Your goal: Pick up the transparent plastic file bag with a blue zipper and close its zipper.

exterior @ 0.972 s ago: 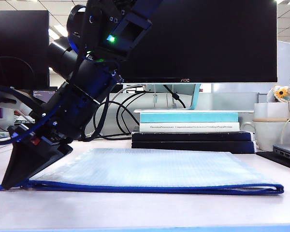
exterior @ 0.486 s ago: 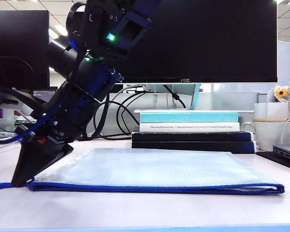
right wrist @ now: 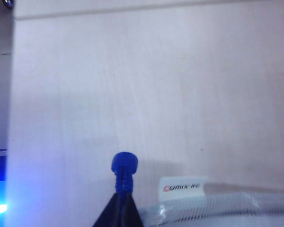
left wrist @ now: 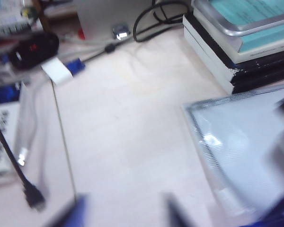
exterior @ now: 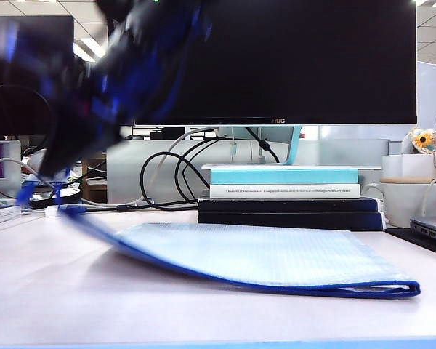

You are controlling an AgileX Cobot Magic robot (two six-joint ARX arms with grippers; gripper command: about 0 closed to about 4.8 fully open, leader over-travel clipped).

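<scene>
On my exterior view, the file bag [exterior: 276, 254] lies on the table [exterior: 58, 291], its left end lifted clear toward the blurred right gripper [exterior: 54, 171] above, its right end flat. The zipper [exterior: 225, 280] runs along its front edge. Behind the bag sit stacked books [exterior: 287, 200], the monitor [exterior: 291, 58] behind them. Mugs [exterior: 414, 193] stand to the right.

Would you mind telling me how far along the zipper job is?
Done: the right gripper is shut on the blue zipper's loose end. In hand: one end of the file bag is raised off the table. Left: the left gripper, open, holds nothing; pulling the zipper shut remains.
</scene>
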